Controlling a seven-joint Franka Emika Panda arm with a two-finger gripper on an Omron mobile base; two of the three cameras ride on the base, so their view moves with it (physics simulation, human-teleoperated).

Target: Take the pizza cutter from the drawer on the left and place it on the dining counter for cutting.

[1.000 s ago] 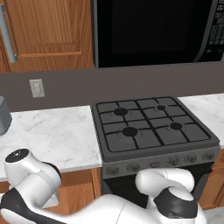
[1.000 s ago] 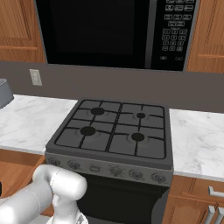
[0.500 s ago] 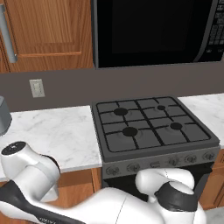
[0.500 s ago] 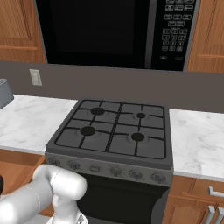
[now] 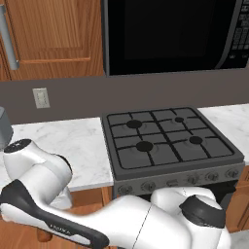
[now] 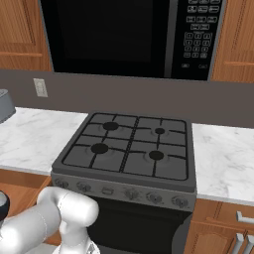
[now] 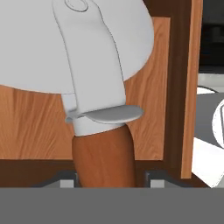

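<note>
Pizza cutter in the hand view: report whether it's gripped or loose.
Gripped: the reddish-brown-handled, silvery-bladed pizza cutter stands between the hand's fingertips, over the wooden drawer.

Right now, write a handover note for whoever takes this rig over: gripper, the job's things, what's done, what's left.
Gripper: closed on the pizza cutter's reddish-brown handle, silvery blade end pointing away from the hand.
Pizza cutter: in the grip, over the wooden drawer interior in the hand view.
Surroundings: the base faces the black gas stove and the marble worktop beside it; arm reaches down to the left.
Done: cutter grasped.
Left: carry it to the dining counter and set it down.
</note>
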